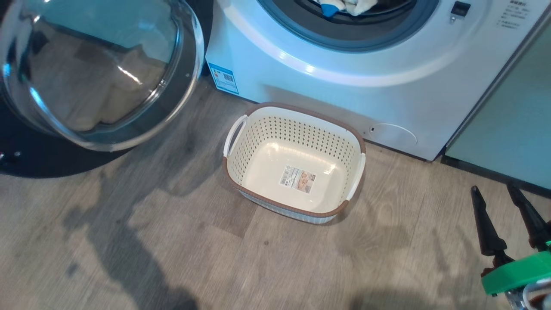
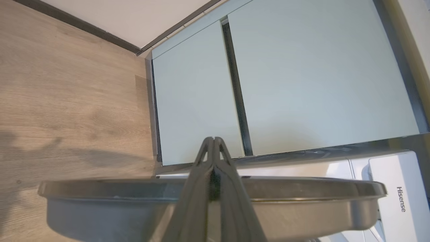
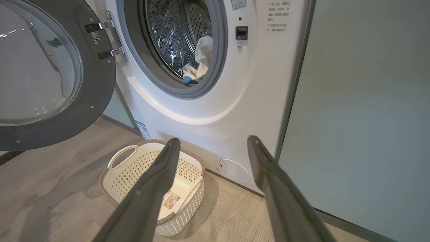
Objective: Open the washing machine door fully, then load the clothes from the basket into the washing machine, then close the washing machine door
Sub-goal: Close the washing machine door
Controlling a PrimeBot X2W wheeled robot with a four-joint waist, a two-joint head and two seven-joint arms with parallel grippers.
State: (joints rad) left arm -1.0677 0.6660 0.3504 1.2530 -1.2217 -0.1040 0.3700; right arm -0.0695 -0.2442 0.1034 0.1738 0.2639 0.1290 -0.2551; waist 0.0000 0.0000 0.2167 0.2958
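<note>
Beside the washing machine door (image 2: 302,191), left gripper (image 2: 213,138) clenched, empty; right gripper (image 1: 492,189) spread, empty. Clothes (image 3: 203,57) lie near the seal (image 3: 220,67). Push the door steadily till latched.

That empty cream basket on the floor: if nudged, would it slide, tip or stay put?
Probably light: the basket is empty and made of perforated plastic. It would likely slide rather than tip, sitting low and wide on the smooth wooden floor. The brown rim suggests it keeps its shape, though the walls may flex.
</note>
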